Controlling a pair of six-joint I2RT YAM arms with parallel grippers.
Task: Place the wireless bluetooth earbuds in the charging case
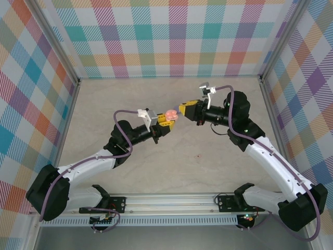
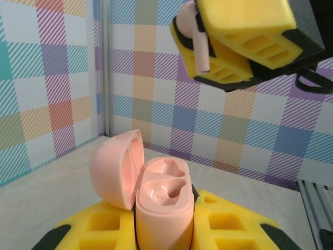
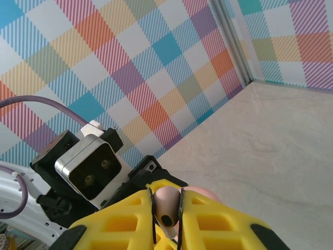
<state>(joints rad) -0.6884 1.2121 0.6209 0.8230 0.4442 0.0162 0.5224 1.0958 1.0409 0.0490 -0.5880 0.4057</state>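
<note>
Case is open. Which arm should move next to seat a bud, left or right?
Right. The right gripper pinches an earbud, stem exposed, close to the charging case. The left gripper just holds that case, lid open, both wells empty.

table [image 1: 171, 172]: pale, marbled | on it: tiny red speck [image 1: 196, 156] | near edge: metal rail [image 1: 171, 200]
</note>
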